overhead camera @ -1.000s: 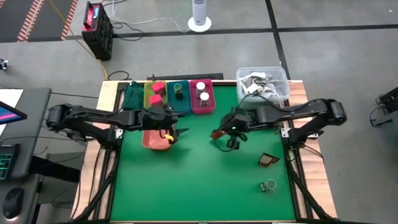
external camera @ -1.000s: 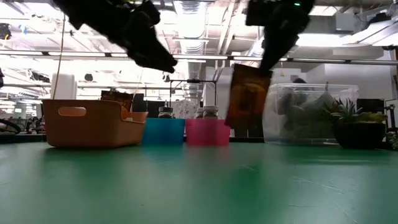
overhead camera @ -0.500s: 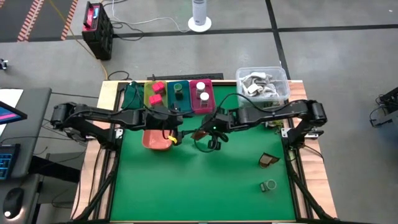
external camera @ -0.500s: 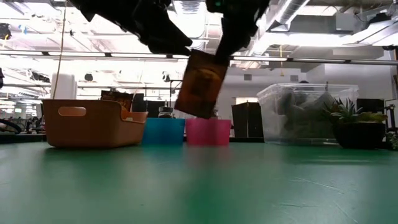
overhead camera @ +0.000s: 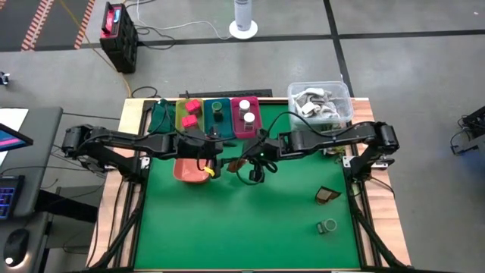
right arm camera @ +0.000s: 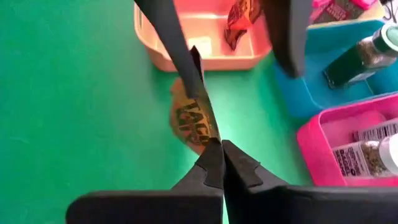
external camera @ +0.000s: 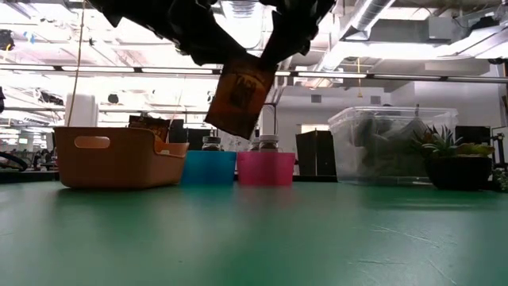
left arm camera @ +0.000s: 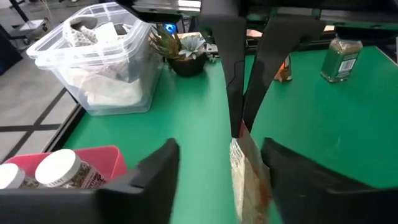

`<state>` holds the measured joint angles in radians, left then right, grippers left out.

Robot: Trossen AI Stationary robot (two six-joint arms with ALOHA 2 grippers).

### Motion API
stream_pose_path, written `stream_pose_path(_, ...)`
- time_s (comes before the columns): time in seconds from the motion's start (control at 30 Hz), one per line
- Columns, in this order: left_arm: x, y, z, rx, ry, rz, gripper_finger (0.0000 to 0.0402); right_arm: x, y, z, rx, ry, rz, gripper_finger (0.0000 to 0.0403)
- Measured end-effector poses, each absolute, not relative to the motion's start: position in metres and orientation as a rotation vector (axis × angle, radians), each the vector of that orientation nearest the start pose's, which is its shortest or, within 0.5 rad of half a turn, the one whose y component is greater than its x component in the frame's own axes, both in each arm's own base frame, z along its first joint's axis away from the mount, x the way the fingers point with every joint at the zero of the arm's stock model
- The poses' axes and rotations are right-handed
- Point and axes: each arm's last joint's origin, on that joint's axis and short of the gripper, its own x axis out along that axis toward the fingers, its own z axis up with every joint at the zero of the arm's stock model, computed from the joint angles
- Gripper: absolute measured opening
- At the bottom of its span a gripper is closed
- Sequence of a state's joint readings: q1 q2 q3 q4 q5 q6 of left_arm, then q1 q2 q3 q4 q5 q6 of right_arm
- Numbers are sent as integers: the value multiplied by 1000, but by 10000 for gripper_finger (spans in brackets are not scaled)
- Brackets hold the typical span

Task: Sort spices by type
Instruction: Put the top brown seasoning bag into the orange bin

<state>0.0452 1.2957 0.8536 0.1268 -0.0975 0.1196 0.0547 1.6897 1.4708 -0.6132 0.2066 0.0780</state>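
My right gripper [overhead camera: 245, 161] is shut on a brown packet [external camera: 238, 95], held in the air beside the salmon tray [overhead camera: 187, 170]. My left gripper [overhead camera: 215, 157] is open. In the left wrist view its fingers stand on either side of the packet [left arm camera: 247, 174], with gaps showing. A second brown packet [overhead camera: 327, 195] and a green jar [overhead camera: 327, 226] lie on the mat at the near right. Pink blocks sit in the yellow tray [overhead camera: 189, 114], a dark jar in the teal tray [overhead camera: 218, 114], and white-capped jars in the magenta tray [overhead camera: 245, 115]. My right gripper pinches the brown packet's top edge [right arm camera: 211, 135] between its two shut fingers. The fingers [left arm camera: 236, 87] come from above and from the table's right. The packet hangs below them, tilted, clear of the table [external camera: 238, 119].
Another brown packet [right arm camera: 239, 18] lies in the salmon tray. A clear tub [overhead camera: 320, 102] and a small plant [left arm camera: 183, 53] stand at the far right. Open green mat [overhead camera: 242, 220] lies toward the near edge.
My right gripper has carried the brown packet toward the table's left edge and slightly up, from mid-table to between my left gripper's fingers. The packet has stayed hanging and has tipped more.
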Motion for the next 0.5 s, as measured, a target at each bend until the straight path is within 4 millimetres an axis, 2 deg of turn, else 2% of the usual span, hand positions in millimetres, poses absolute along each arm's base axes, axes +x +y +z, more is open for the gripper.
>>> stream_pose_path(0.3,286,16,274,151,357,116,21,371,14,303,-29,775,-175,19)
stream_pose_path(0.5,286,16,275,165,343,126,1,371,16,303,-42,775,-167,43)
